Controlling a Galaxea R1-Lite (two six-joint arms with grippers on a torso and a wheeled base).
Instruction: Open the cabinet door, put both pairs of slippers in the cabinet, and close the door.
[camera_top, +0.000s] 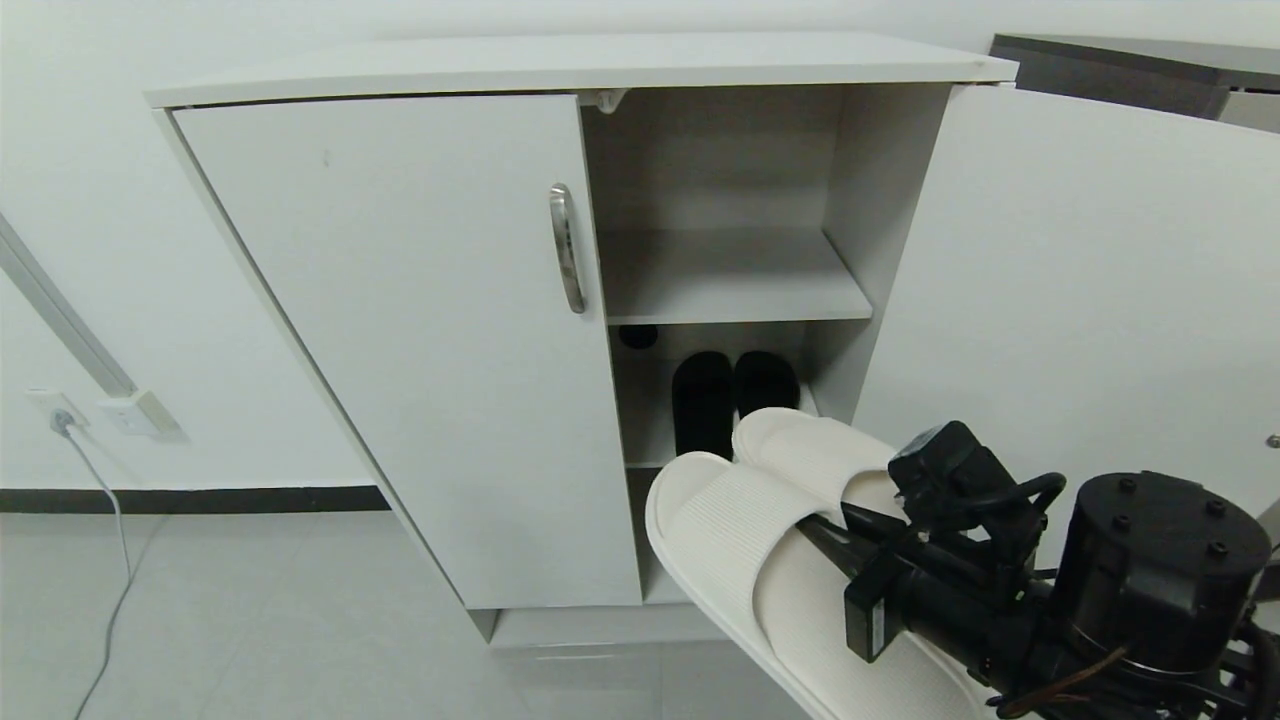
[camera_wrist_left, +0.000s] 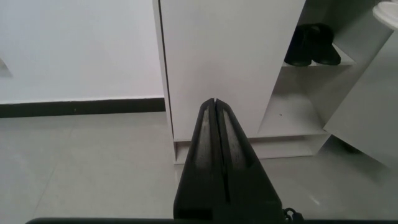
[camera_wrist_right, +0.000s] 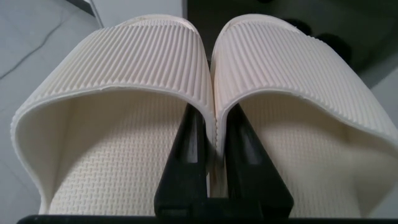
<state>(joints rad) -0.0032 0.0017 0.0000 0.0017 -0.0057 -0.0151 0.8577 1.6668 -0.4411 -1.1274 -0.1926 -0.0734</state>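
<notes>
Head view, black slippers (camera_top: 703, 400) inside cabinet (camera_top: 600, 62), right gripper (camera_top: 822, 527) pinching white slippers (camera_top: 735, 520), left gripper (camera_wrist_left: 214, 107) closed

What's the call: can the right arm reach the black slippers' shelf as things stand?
Probably yes. The right door stands open, and nothing sits between the right gripper, jaws shut on the white slippers, and that shelf. The black slippers fill most of its visible part.

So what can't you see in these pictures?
1. Head view: the closed left door hides that half of the cabinet.
2. Head view: the white slippers in the right gripper cover most of the lowest compartment.
3. Head view: a dark round thing under the shelf is too shadowed to identify.
4. Right wrist view: the white slippers block nearly all of the cabinet.
</notes>
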